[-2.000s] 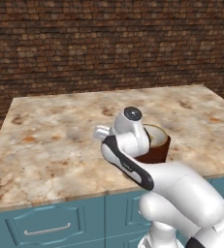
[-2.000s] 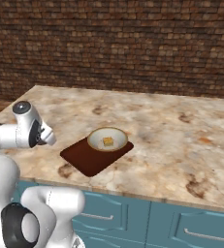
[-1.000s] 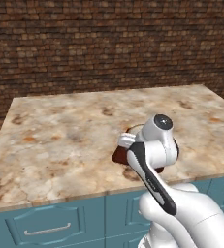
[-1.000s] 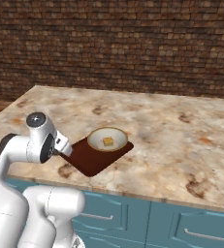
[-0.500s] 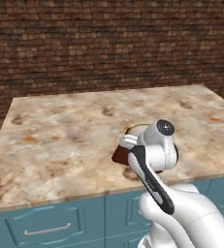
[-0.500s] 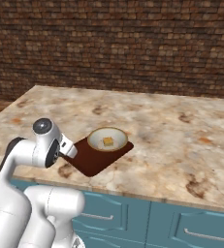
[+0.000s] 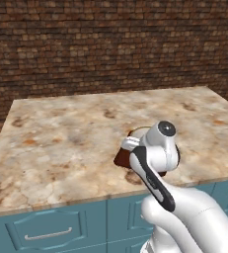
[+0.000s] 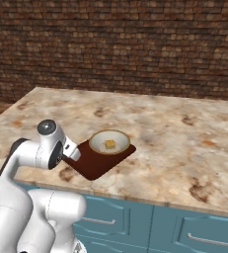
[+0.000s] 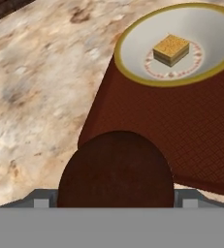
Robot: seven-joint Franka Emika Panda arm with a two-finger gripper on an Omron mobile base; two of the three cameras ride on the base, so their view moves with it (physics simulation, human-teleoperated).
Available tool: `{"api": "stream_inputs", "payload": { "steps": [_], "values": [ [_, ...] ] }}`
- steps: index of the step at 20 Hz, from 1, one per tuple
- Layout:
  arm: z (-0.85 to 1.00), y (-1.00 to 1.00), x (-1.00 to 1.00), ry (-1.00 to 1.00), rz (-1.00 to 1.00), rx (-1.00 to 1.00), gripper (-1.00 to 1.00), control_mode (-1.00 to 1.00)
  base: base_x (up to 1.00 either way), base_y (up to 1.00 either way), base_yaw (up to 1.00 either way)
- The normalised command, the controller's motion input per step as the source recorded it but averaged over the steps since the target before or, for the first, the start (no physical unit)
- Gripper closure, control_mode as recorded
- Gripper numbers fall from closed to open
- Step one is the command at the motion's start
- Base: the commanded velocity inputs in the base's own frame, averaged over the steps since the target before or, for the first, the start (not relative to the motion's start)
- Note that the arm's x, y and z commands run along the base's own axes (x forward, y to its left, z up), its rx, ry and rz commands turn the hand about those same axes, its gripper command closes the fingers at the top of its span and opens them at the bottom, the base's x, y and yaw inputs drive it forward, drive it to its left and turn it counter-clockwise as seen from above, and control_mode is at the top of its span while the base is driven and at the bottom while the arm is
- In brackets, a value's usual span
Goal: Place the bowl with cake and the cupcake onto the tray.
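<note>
- Hand view puts the cupcake (image 9: 115,169) between the wide-spread fingers (image 9: 114,202), apparently gripped, over the near edge of the tray (image 9: 181,126).
- Released here, it could tip onto the bench (image 9: 40,87).
- Pushed further, it could knock the bowl with cake (image 9: 179,43), already on the tray.

The light is soft and even, as if it comes from above. The marble surface (image 8: 174,133) looks bright, and the brick wall (image 8: 135,44) behind it is darker. There are almost no shadows and no glare. The two base views are sharp with straight edges. In the hand view, the cupcake (image 9: 116,169) right at the gripper is big, dark and a bit blurry, while the bowl with cake (image 9: 179,46) farther out looks clear.
</note>
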Motion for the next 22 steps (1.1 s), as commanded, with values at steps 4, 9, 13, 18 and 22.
{"api": "stream_inputs", "payload": {
  "steps": [4,9,13,18,22],
  "values": [
    [-0.25,-0.08,0.03,0.00,-0.02,0.00,1.00,-1.00,0.00,0.00,0.00],
    [-0.27,-0.07,0.04,0.00,-0.02,0.00,1.00,-1.00,0.00,0.00,0.00],
    [-0.24,-0.10,0.01,0.00,-0.03,0.01,1.00,-1.00,0.00,0.00,0.00],
    [-0.24,-0.12,0.00,-0.03,-0.08,0.04,1.00,-1.00,0.00,0.00,0.00],
    [-0.10,-0.21,-0.08,-0.08,-0.11,0.07,1.00,-1.00,0.00,0.00,0.00]
  ]
}}
